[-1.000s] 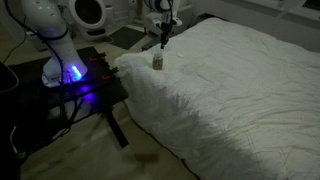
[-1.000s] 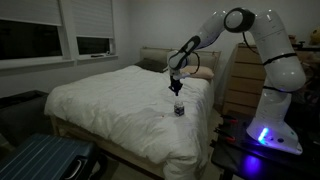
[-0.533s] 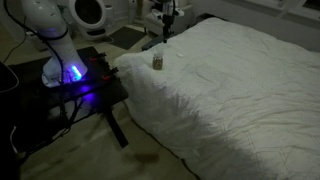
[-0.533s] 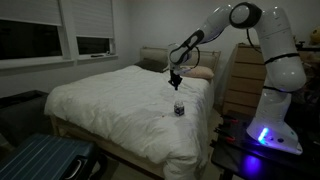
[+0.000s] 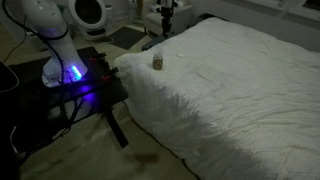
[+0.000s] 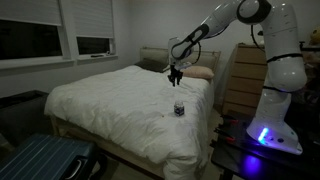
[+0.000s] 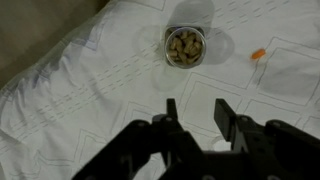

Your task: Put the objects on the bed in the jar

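In an exterior view, the claw [image 5: 166, 10] has gone up. A second ago it hung just over the jar [image 5: 157, 61]. Now it is high above it, near the top of the picture. The jar has not moved. It stands straight up, with its long side going up and down and its mouth on top. It sits on the bed [image 5: 240, 90], close to the bed's left edge. The claw is too small here to tell if it is spread.

In an exterior view from another spot, the claw [image 6: 176, 72] is also higher than it was. The jar [image 6: 179, 107] stands upright near the right edge of the bed [image 6: 110, 100]. The claw hangs right over it, well apart from it.

In the wrist view we look down into the jar [image 7: 168, 50]. Its mouth is a round ring, so it points up at the camera. Brown bits [image 7: 185, 47] lie inside it. The claw [image 7: 197, 118] is at the near edge of the picture. Its fingers [image 7: 222, 112] are spread a little, with nothing between them. The jar is farther off, almost in line with the gap and not touching the claw. A small orange bit [image 7: 258, 54] lies on the white cover to the right of the jar, apart from it.
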Action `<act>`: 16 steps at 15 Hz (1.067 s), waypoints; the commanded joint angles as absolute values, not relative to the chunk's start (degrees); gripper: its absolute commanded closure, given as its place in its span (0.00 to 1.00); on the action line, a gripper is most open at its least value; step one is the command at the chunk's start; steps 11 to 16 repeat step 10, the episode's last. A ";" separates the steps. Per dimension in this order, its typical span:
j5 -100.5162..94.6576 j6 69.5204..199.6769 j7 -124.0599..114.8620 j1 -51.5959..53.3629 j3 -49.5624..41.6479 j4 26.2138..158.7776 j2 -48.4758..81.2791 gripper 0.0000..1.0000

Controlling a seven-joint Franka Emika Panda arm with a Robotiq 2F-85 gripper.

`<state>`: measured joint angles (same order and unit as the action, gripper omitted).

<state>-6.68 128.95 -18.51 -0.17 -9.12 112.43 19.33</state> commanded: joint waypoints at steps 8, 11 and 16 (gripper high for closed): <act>-9.30 130.85 -20.30 -0.13 -8.92 117.16 14.70 0.00; -10.05 132.18 -20.62 0.06 -9.02 117.98 14.17 0.00; -10.05 132.18 -20.62 0.06 -9.02 117.98 14.17 0.00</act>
